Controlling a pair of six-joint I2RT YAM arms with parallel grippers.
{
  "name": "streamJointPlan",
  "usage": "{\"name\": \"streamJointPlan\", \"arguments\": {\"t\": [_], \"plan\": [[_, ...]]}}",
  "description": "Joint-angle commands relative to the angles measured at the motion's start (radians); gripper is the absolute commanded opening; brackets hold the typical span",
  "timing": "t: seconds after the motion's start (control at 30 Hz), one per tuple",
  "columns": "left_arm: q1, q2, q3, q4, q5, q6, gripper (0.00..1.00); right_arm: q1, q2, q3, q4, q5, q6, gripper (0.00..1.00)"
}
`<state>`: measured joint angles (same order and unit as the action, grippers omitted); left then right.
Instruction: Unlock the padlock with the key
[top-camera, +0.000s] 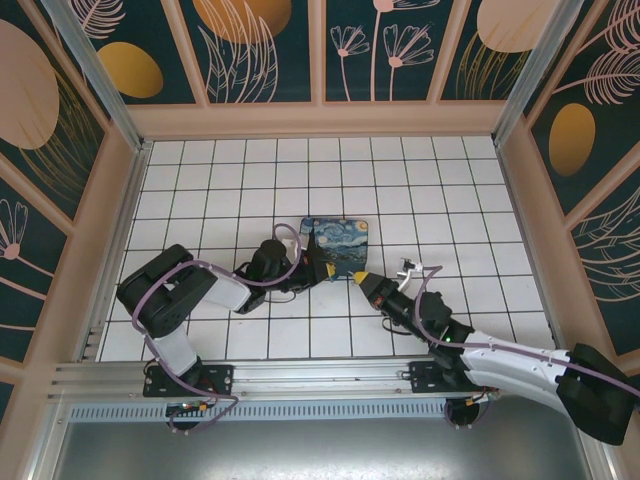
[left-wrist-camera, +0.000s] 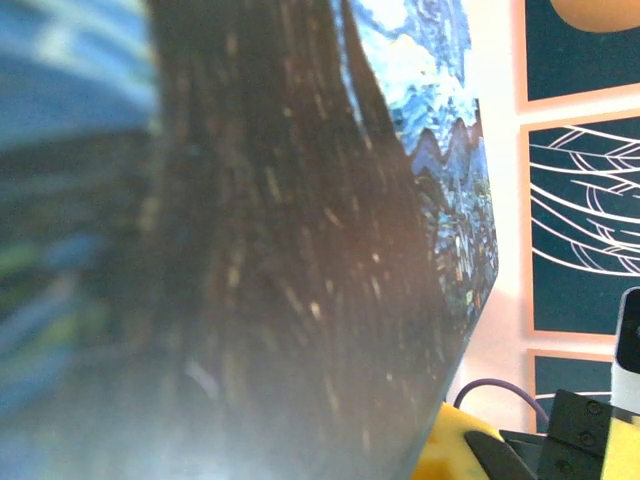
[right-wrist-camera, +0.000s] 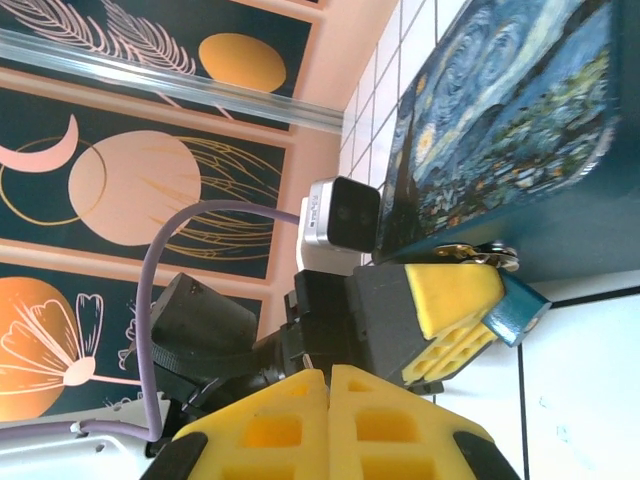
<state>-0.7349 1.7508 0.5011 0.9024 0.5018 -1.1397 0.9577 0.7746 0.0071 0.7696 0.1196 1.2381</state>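
Right of centre in the right wrist view, a small bluish piece, likely the padlock (right-wrist-camera: 516, 312), sits at the tip of the left gripper (right-wrist-camera: 480, 312), just under the printed box (right-wrist-camera: 520, 130). I cannot tell whether those jaws clamp it. The right gripper (right-wrist-camera: 329, 415), bottom centre, has its jaws pressed together. The risk is crowding: a nudge against the box could twist the padlock off line or knock it loose
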Motion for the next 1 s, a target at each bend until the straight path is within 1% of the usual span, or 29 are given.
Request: {"name": "streamJointPlan", "arguments": {"t": [0.0,0.13,0.3,0.4,0.63,0.7,0.83,0.97], "plan": [[0.008,-0.025,-0.014,0.098,0.033,-0.059,0.00,0.013,0.025,-0.103,-0.016,0.013,0.026,0.00],[0.014,-0.029,-0.024,0.116,0.024,-0.077,0.00,0.012,0.136,-0.065,0.016,-0.018,0.010,0.00],[0.030,-0.031,-0.020,0.111,0.011,-0.077,0.00,0.012,0.328,0.013,0.120,-0.062,-0.019,0.00],[0.047,-0.052,-0.019,0.101,-0.003,-0.069,0.00,0.008,0.406,0.043,0.180,-0.068,-0.020,0.00],[0.079,-0.066,-0.015,0.089,0.007,-0.060,0.00,-0.011,0.523,0.101,0.255,-0.100,-0.030,0.00],[0.088,-0.066,-0.019,0.095,0.009,-0.062,0.00,-0.021,0.557,0.114,0.280,-0.139,-0.030,0.00],[0.104,-0.072,-0.033,0.109,0.013,-0.069,0.00,-0.040,0.626,0.119,0.360,-0.180,-0.015,0.00],[0.118,-0.086,-0.044,0.109,0.014,-0.069,0.00,-0.036,0.681,0.119,0.414,-0.193,0.000,0.00]]}}
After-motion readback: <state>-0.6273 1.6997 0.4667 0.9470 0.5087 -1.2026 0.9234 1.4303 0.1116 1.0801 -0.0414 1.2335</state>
